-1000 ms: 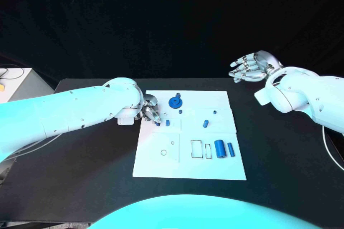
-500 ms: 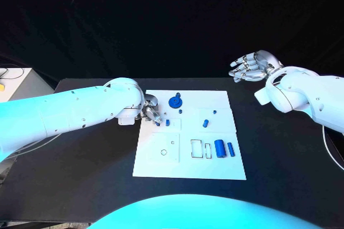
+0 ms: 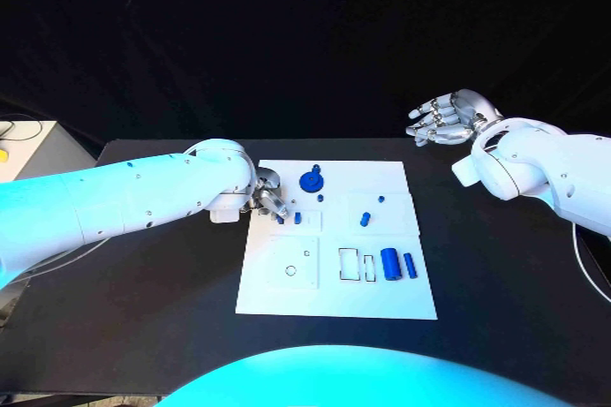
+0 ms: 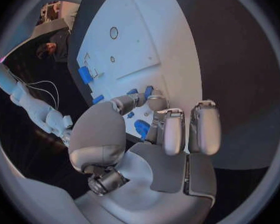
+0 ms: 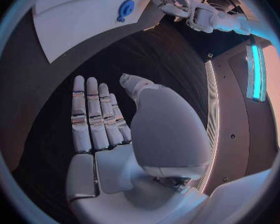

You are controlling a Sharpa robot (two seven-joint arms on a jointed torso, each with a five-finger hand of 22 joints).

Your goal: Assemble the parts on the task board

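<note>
Currently: black table (image 3: 153, 283) carrying white task board (image 3: 334, 297) at centre. Left arm (image 3: 115, 204) reaching across from table's left side, left hand (image 3: 267, 200) down at board's near-left upper edge, fingers curled toward a small blue part (image 3: 280, 219); contact looks like a pinch in left wrist view, thumb and a fingertip closing beside small blue pieces (image 4: 147, 91), but grip not confirmable, so cannot tell if held or just touched. Right arm (image 3: 547, 173) raised off to board's right, right hand (image 3: 440, 117) up past table's far edge, well apart from board, palm showing, fingers apart with a slight curl, holding nothing; right wrist view confirms flat spread fingers (image 5: 90, 117) over black cloth beyond the table's edge.

Parts on board, biggest first:
- round blue disc part with knob (image 3: 312, 180), top middle of board, also seen in right wrist view (image 5: 125, 8)
- wide blue cylinder (image 3: 389, 264) lying lower right, just beside thinner blue cylinder (image 3: 410, 266), both next to rectangular outlines (image 3: 349, 264)
- short blue peg (image 3: 365, 219) right of centre, lying tilted
- small blue peg (image 3: 297, 218) just beside left hand's fingertips
- tiny blue bits (image 3: 382, 197) near upper right area, too small to tell shape

Small ring outline (image 3: 291, 270) lower left of board, unfilled.
</note>
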